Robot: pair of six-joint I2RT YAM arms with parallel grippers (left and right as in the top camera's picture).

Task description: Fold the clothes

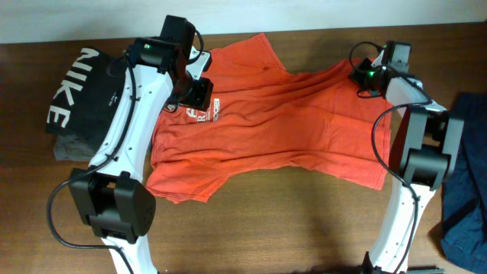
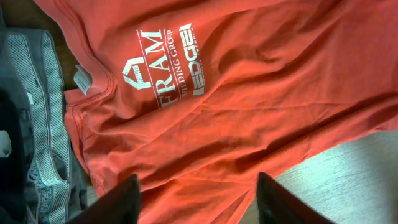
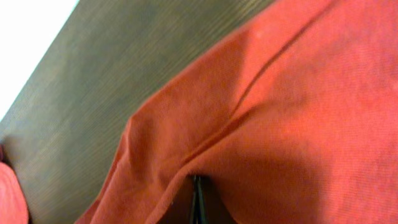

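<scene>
The left tool point(image 2: 199, 182) is hovering with its two dark fingers point(image 2: 127, 200) spread wide, holding nothing, above the chest of one red-orange short-sleeved cotton T-shirt point(image 1: 281, 122). Just past those fingers, the white block lettering point(image 2: 165, 62) is showing face up, and a small white neck tag point(image 2: 82, 79) is sitting at the collar beside it.

The right tool point(image 3: 198, 200) is pressing together on a raised ridge of the T-shirt's cloth. Only a thin dark sliver of it is showing under the fabric that is bunching into it. From overhead this pinch is lying at the hem corner nearest the far right of the wooden tabletop point(image 1: 304, 221).

The T-shirt is lying spread and wrinkled across the middle of the tabletop. Its collar is pointing toward the left edge and its hem toward the right edge. Of its two sleeves, one is reaching toward the far edge and the other toward the near edge.

Toward the far left corner, one black garment with big white NIKE letters point(image 1: 76, 95) is lying on one grey garment point(image 1: 70, 150), whose edge is lying just beside the T-shirt's collar. At the right edge, one dark blue cloth point(image 1: 466, 183) is resting apart from the T-shirt.
</scene>
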